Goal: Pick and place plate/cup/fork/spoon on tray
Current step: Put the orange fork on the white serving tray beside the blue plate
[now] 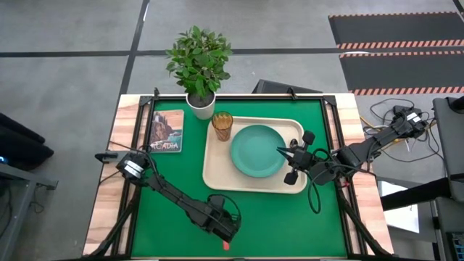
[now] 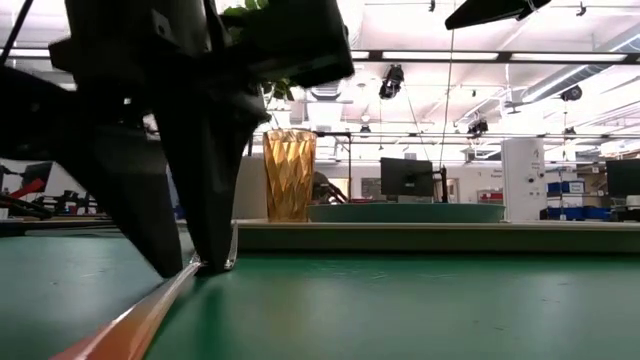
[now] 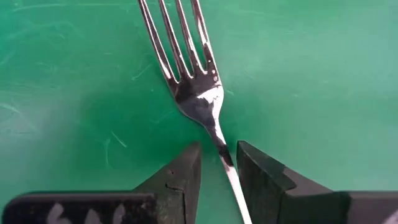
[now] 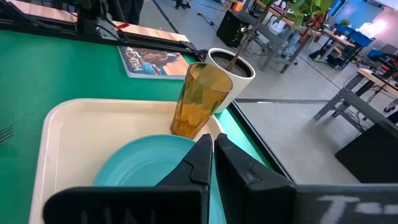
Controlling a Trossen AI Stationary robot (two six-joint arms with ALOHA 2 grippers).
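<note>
Straddling the fork [image 3: 199, 93] at its thin neck, the left gripper [image 3: 217, 163] is down on the green mat [image 1: 174, 174] at the near edge of the table, left of centre; its two fingers stand one on each side of the metal with a slim gap, so it reads as released or only just closing, not yet clenched. The fork's long axis runs straight away from the gripper, tines pointing ahead and the orange-red handle passing back under the wrist, so the fingers cross it squarely, which I judge a sound grip for lifting. The tray [image 1: 217, 170] lies farther off and to the right of this gripper, and the left arm is plainly the nearer one. The right gripper [image 4: 212, 155] hovers over the right side of the tray, above the plate [image 1: 257, 150], fingers pressed together and empty. Counted: one fork, one plate and one cup [image 1: 222, 126], both already on the tray, one tray; one spoon lies on the tray, at the plate's right rim.
</note>
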